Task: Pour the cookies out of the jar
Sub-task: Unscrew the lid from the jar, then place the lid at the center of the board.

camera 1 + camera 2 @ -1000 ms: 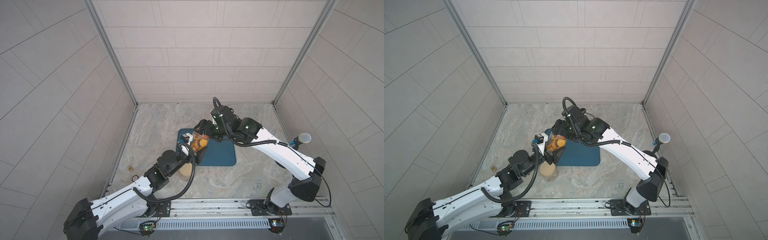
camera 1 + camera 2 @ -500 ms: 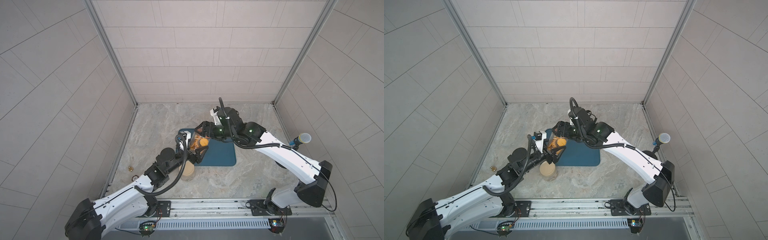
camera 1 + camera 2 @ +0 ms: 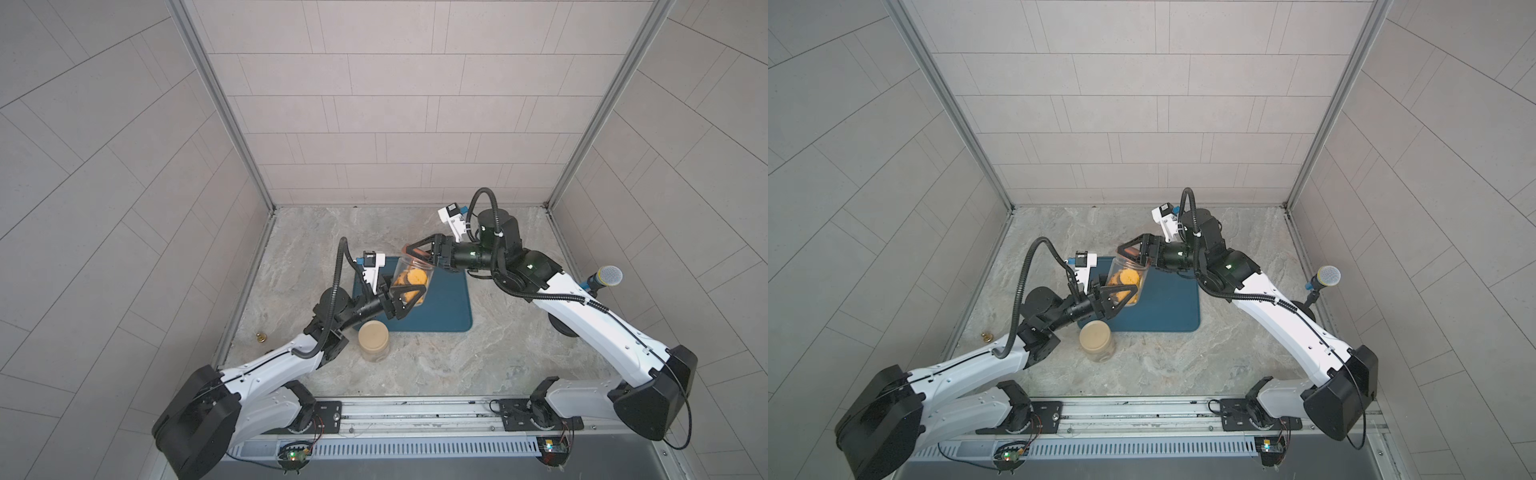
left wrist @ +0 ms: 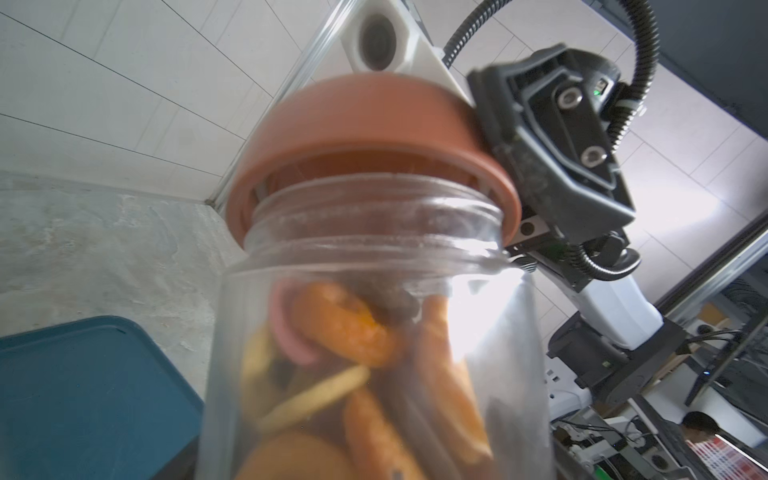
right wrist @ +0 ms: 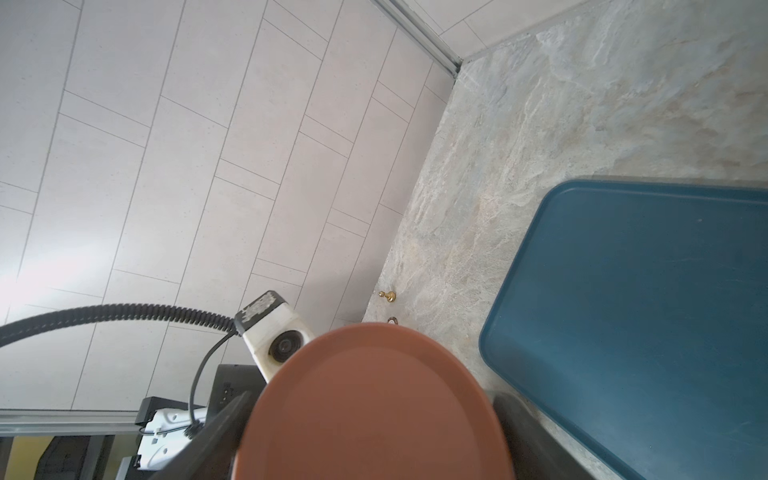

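A clear plastic jar (image 3: 409, 286) (image 3: 1126, 286) (image 4: 374, 249) hangs tilted over the blue tray (image 3: 449, 303) (image 3: 1171, 305), with my left gripper (image 3: 405, 301) shut on its lower body. Inside lie the cookies (image 3: 410, 279) (image 4: 345, 328), mostly orange, one pink. My right gripper (image 3: 420, 253) is shut on the brown lid (image 3: 419, 252) (image 3: 1133, 252) (image 4: 365, 120) (image 5: 374, 407). The lid sits lifted and askew just above the jar's mouth, and the threaded neck shows bare beneath it. In the right wrist view dark fingers (image 5: 216, 428) flank the lid.
A second jar with a tan lid (image 3: 374, 338) (image 3: 1096, 338) stands on the marble floor by the tray's near-left corner, close under my left arm. A small brass object (image 3: 260, 337) (image 5: 388, 295) lies by the left wall. A microphone (image 3: 609, 276) stands at the right wall.
My right gripper has swung back and to the right with the lid, which has come up off the jar's neck. The left arm has shifted a little, still holding the jar.
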Robot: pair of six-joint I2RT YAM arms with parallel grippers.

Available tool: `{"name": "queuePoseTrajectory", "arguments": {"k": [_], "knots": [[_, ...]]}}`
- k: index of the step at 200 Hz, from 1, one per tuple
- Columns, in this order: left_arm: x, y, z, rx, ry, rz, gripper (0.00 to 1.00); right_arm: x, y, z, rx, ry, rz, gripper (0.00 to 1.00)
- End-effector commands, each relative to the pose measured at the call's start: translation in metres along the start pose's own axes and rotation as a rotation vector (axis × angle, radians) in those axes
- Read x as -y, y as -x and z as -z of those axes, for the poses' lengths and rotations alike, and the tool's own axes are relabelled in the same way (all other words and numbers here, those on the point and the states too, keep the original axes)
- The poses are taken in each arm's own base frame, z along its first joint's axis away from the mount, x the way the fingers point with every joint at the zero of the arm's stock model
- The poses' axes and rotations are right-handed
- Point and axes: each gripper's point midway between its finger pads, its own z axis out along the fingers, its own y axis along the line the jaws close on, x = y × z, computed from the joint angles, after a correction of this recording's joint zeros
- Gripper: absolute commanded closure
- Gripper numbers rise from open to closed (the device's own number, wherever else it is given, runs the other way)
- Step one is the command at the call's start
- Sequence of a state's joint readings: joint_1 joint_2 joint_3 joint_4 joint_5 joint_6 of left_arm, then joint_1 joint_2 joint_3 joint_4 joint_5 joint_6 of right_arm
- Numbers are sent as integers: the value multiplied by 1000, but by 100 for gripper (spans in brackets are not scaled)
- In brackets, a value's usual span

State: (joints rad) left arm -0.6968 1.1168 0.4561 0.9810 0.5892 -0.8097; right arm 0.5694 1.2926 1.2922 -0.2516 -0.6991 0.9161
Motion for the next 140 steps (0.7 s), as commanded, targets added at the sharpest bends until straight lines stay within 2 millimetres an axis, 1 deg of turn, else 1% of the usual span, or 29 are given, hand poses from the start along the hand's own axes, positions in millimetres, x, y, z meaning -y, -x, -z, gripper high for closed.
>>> {"name": "queuePoseTrajectory", "arguments": {"k": [1, 30, 42, 50, 62, 74, 92, 104, 123, 140], "knots": [[71, 32, 0, 59, -273, -97, 100, -21, 17, 19, 60, 88, 69, 99], [62, 29, 1, 46, -209, -151, 100, 5, 32, 35, 112, 11, 25, 98], [57, 29, 3, 48, -161, -185, 100, 18, 35, 43, 127, -52, 23, 98], [54, 31, 5, 54, -131, -214, 100, 30, 36, 49, 136, -122, 26, 98], [51, 33, 8, 58, -86, -250, 100, 56, 34, 61, 138, -296, 45, 97], [48, 33, 11, 58, -52, -283, 100, 92, 30, 79, 126, -531, 51, 97], [44, 36, 14, 76, -12, -307, 100, 149, 17, 114, 83, -881, 28, 100], [40, 39, 17, 94, 17, -319, 100, 180, 8, 137, 58, -1071, 3, 100], [33, 41, 20, 115, 53, -329, 100, 214, -8, 154, 38, -1178, -45, 100], [31, 41, 21, 120, 67, -333, 100, 236, -19, 165, 37, -1258, -52, 100]]}}
